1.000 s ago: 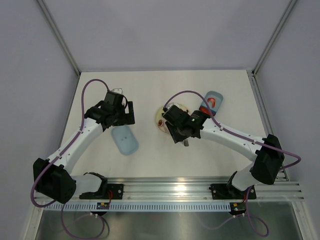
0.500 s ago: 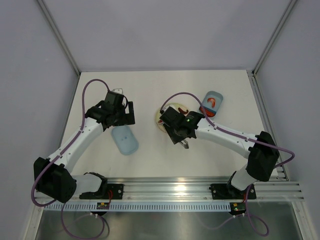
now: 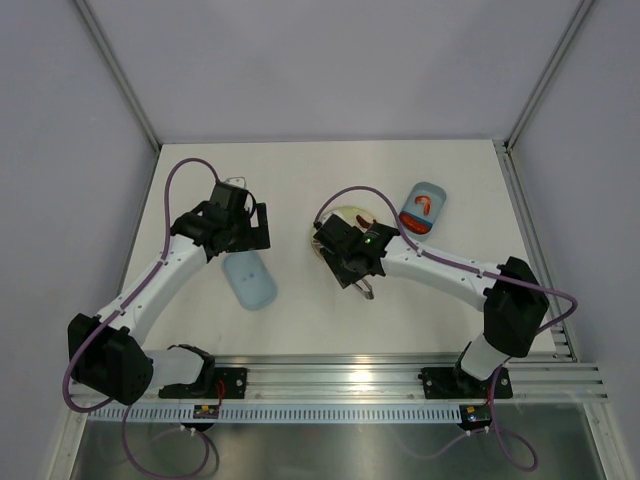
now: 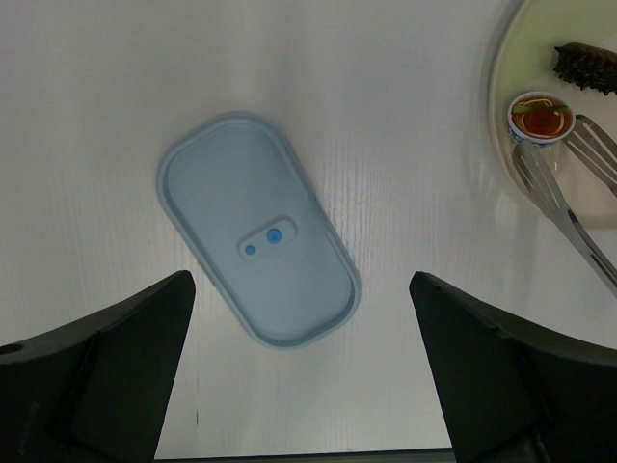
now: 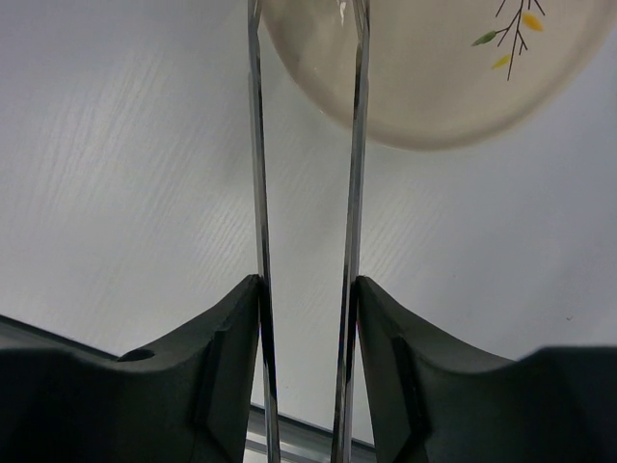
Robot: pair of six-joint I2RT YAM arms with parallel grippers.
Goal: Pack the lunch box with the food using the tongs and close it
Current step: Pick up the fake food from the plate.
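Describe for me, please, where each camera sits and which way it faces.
Top external: above and behind the arms, looking down on the table, lunch box at far right; both arms show whole.
Left wrist: on the left arm, looking down at the lid; the open left claw frames the bottom corners.
Right wrist: on the right arm, looking along the tongs toward the plate; the right claw clamps them.
Shared: plate and tongs appear in all three.
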